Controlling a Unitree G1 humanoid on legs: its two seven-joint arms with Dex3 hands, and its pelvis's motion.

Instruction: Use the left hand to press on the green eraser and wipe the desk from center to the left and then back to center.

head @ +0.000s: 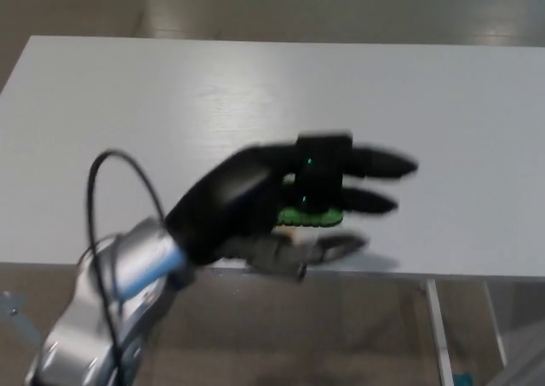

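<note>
My left hand (289, 194) reaches in from the lower left over the white desk (255, 96), blurred by motion, its fingers (379, 164) spread and pointing right. It is over the green eraser (311, 216), of which only a thin green strip shows beneath the palm. I cannot tell whether the hand touches the eraser. The silver forearm and a black cable (119, 169) trail back toward the lower left. My right hand does not show.
The desk's front edge (477, 275) runs across the lower part of the view, with white legs (436, 326) below it and the floor beyond. A short tan tape strip (289, 231) lies just in front of the eraser.
</note>
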